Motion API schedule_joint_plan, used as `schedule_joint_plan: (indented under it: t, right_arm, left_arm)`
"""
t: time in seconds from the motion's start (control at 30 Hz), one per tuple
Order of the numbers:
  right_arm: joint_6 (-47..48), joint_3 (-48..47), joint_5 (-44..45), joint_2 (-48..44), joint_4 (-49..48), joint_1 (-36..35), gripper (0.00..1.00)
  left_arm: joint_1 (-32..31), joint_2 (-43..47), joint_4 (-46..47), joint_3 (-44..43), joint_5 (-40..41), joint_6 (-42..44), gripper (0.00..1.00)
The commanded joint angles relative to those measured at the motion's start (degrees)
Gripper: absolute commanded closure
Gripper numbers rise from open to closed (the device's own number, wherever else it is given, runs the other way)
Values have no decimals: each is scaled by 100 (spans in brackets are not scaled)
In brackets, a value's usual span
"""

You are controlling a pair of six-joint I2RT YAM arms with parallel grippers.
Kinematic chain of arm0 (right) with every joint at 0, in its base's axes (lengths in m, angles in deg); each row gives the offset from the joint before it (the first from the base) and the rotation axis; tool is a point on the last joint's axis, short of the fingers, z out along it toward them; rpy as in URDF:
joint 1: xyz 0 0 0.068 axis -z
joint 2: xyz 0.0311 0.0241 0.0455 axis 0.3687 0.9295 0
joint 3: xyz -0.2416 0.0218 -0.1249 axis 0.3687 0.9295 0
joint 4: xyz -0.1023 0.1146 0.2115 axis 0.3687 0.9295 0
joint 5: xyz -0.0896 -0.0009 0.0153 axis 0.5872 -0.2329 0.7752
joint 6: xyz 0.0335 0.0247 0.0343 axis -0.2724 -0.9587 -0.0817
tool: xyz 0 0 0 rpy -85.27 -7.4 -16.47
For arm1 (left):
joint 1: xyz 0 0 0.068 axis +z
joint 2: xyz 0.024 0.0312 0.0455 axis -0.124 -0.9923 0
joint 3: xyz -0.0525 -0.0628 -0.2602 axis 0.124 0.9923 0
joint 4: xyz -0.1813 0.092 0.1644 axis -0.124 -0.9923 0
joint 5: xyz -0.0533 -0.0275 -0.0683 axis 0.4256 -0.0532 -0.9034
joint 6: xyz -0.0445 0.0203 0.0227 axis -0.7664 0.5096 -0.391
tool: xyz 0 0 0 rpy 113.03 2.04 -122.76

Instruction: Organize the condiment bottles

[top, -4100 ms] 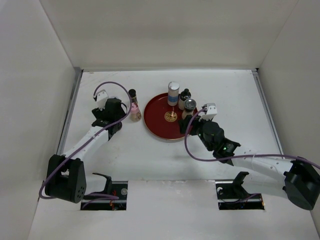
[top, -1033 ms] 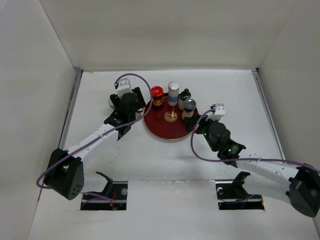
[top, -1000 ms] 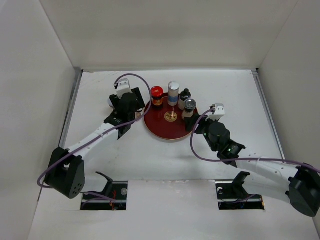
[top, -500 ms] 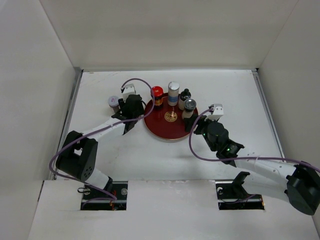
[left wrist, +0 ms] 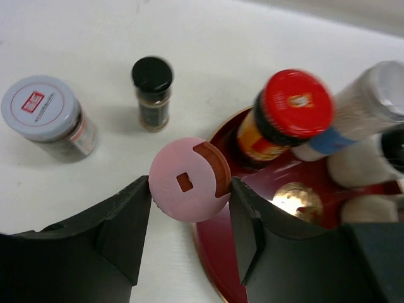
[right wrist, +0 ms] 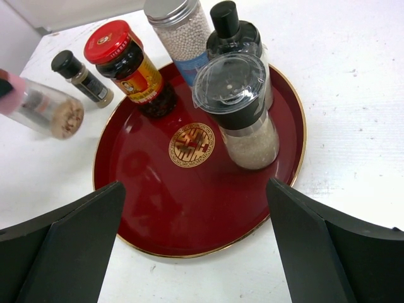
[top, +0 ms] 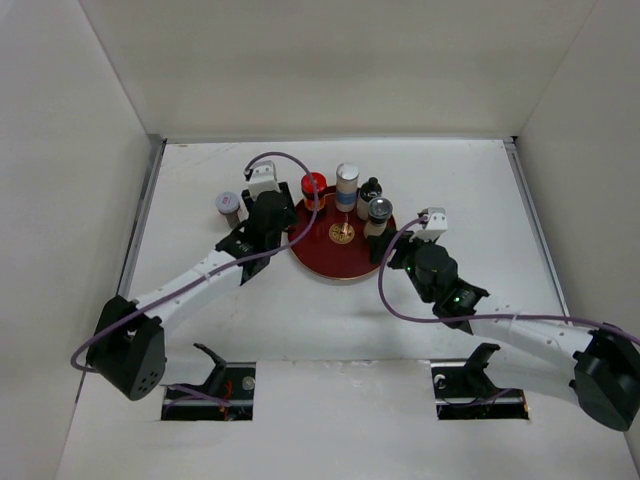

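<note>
The pink-capped bottle (left wrist: 189, 180), clamped tilted in the left gripper (left wrist: 189, 196) at the red tray (left wrist: 218, 259)'s rim, should next be stood upright beside the red-capped jar (left wrist: 287, 120); the right gripper (right wrist: 196, 189) is spread wide

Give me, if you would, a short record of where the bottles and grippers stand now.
On tray: red-capped jar, blue-banded shaker, black-topped bottle, grinder
On table, left of tray: silver-lidded jar, thin dark bottle
Left gripper: shut on pink-capped bottle, tilted, at tray's left rim
Right gripper: open, empty, by tray's near right rim
</note>
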Motion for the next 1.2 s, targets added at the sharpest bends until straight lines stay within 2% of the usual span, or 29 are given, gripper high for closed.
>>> schedule_joint_plan:
  t: [0.0,0.33,0.4,0.47,0.53,0.6,0.83,1.0,1.13,1.17]
  right_arm:
    - [-12,-29,34,-154,-338,15,0]
    - [-109,261,341,-513,-627,67,1]
    - [-126,366,508,-724,-637,137,12]
    - [-196,463,640,-918,-637,208,28]
    - [-249,525,719,-1015,-637,313,36]
    - [-320,551,693,-1059,-610,384,36]
    - [-346,578,658,-1130,-628,393,26]
    - [-346,560,658,-1068,-610,393,18]
    - [-346,578,658,-1147,-610,410,17]
    - [-346,578,658,-1147,-610,410,17]
  left_arm:
    - [-373,166,165,-342,168,71,65]
    - [-1323,-1520,859,-1502,-148,27,65]
    - [-1403,-1854,965,-1731,-183,62,65]
    - [-1420,-2127,1009,-1898,-253,36,65]
    - [-1438,-2347,1088,-1978,-315,36,65]
    - [-1438,-2515,1185,-1995,-333,36,65]
    - [-1376,-2884,1159,-2013,-245,27,62]
    - [-1368,-2849,1054,-1969,-210,36,43]
    - [-1271,-2499,1088,-1768,-210,45,20]
    - [-1271,-2350,1132,-1697,-210,62,17]
